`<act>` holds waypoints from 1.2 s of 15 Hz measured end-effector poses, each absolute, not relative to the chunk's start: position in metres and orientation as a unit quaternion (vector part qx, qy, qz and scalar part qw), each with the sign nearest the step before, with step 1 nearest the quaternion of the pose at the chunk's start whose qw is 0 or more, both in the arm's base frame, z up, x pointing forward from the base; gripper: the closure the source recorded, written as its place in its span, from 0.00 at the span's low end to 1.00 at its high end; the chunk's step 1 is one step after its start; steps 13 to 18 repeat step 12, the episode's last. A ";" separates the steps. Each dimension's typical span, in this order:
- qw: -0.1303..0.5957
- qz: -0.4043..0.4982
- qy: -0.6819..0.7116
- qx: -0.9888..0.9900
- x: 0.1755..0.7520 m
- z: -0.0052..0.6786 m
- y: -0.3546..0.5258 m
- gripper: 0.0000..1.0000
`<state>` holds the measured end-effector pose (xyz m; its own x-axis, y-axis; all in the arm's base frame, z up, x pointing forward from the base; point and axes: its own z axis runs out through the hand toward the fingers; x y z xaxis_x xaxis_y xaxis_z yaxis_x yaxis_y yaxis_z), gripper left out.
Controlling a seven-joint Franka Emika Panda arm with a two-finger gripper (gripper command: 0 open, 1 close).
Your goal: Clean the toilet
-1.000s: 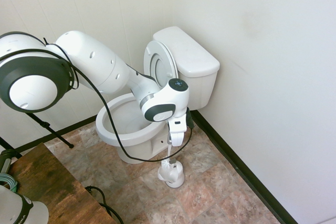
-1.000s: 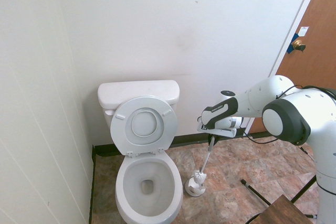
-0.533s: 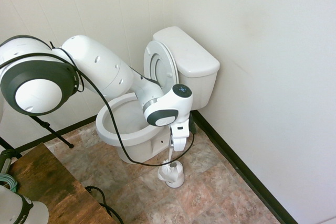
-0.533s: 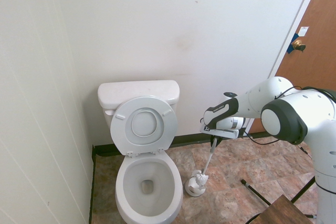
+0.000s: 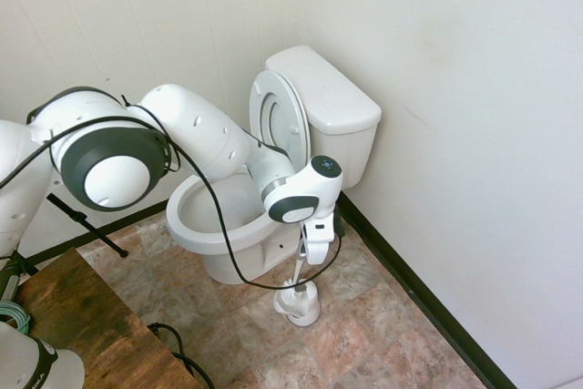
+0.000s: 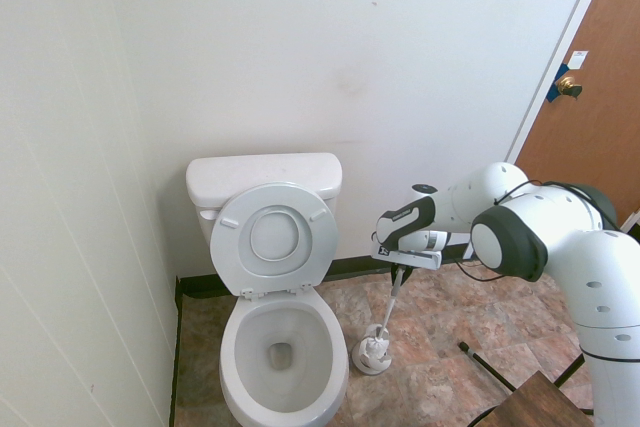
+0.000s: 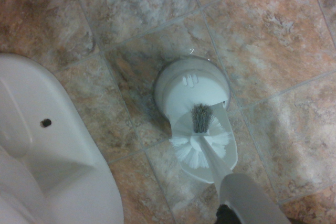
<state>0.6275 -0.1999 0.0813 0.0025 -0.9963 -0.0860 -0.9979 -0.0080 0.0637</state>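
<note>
While pointing straight down beside the toilet [image 5: 239, 216], the gripper [image 5: 303, 260] has its jaws clamped on the toilet brush [image 7: 201, 142] handle. Brush head sits in its white holder [image 6: 372, 354] on the tiled floor [image 7: 273, 45]; toilet stands in the corner, lid up.

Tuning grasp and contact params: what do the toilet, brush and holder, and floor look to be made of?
Toilet: glazed ceramic by the look, glossy white with soft reflections.
Brush: probably plastic, white bristles with a grey tuft, smooth pale handle.
Holder: matte white, likely moulded plastic.
Floor: stone-look tiles, mottled brown and grey, grout lines; ceramic or vinyl, can't tell.
</note>
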 end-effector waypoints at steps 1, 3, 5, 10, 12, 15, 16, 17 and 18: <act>0.004 0.058 0.707 -0.705 0.633 0.071 -0.204 1.00; -0.001 0.067 0.712 -0.699 0.644 0.048 -0.212 1.00; -0.005 0.075 0.716 -0.695 0.653 0.030 -0.220 1.00; -0.015 0.093 0.724 -0.684 0.678 0.006 -0.224 1.00; -0.022 0.097 0.726 -0.681 0.684 0.000 -0.222 1.00; -0.022 0.097 0.726 -0.681 0.684 0.000 -0.222 1.00; -0.022 0.097 0.726 -0.681 0.684 0.000 -0.222 1.00; -0.022 0.097 0.726 -0.681 0.684 0.000 -0.222 1.00; -0.022 0.097 0.726 -0.681 0.684 0.000 -0.222 1.00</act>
